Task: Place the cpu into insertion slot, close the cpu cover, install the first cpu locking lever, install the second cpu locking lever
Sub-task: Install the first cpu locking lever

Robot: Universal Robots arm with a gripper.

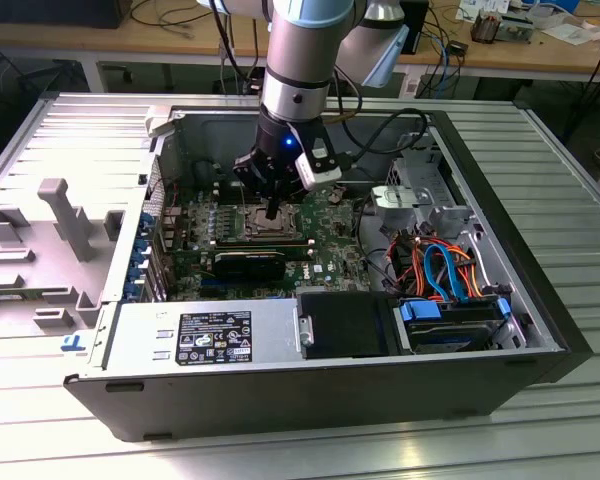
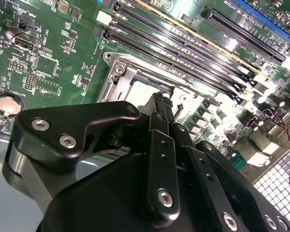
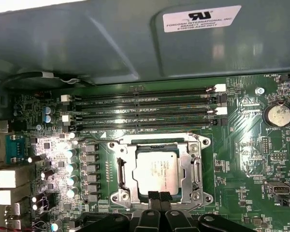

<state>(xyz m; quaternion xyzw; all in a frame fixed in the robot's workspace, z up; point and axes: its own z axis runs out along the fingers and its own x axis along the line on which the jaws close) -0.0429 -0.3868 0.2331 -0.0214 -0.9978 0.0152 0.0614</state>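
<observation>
In the first wrist view the cpu (image 3: 157,169) lies flat in the insertion slot (image 3: 115,145), its silver top showing through the window of the cpu cover (image 3: 186,166), which lies down around it. My gripper (image 3: 159,195) is shut with nothing between its fingertips, and its tip hovers at the socket's edge. In the second wrist view the closed fingers (image 2: 160,121) point down at the slot (image 2: 117,72), with a strip of the cpu (image 2: 142,89) showing past them. In the exterior view the gripper (image 1: 271,213) hangs over the socket (image 1: 265,226) inside the open computer case.
Long black memory slots (image 3: 145,113) run beside the socket, below the grey case wall (image 3: 111,43). A coin battery (image 3: 279,115) sits on the green board. The power supply (image 1: 205,335), a black shroud (image 1: 345,325) and coloured cables (image 1: 440,265) fill the case's front.
</observation>
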